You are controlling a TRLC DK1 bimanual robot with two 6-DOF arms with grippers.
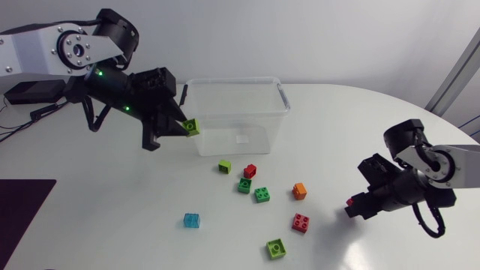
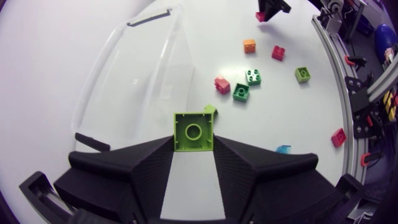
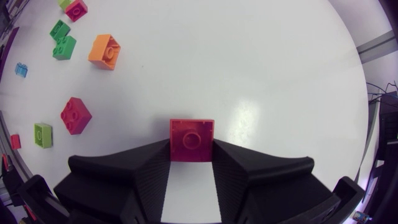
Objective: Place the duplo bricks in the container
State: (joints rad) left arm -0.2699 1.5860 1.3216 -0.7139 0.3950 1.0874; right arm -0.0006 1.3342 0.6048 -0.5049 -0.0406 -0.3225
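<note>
Right now we are clamping our left gripper (image 1: pixel 186 127) on a lime brick (image 2: pixel 193 132), holding it right at the left wall of the clear container (image 1: pixel 234 80). Our right gripper (image 3: pixel 192 155) is pinching a red brick (image 3: pixel 192 139) over the right side of the counter (image 1: pixel 112 202), well apart from the container. Nine loose bricks are lying in front of the container, among them an orange brick (image 1: pixel 299 190) and a blue brick (image 1: pixel 192 220).

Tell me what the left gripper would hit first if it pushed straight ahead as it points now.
Probably the clear container, at its wall near the corner. The left gripper, shut on a lime-green brick, points at it. Depth is unclear, so it could pass over the rim.
</note>
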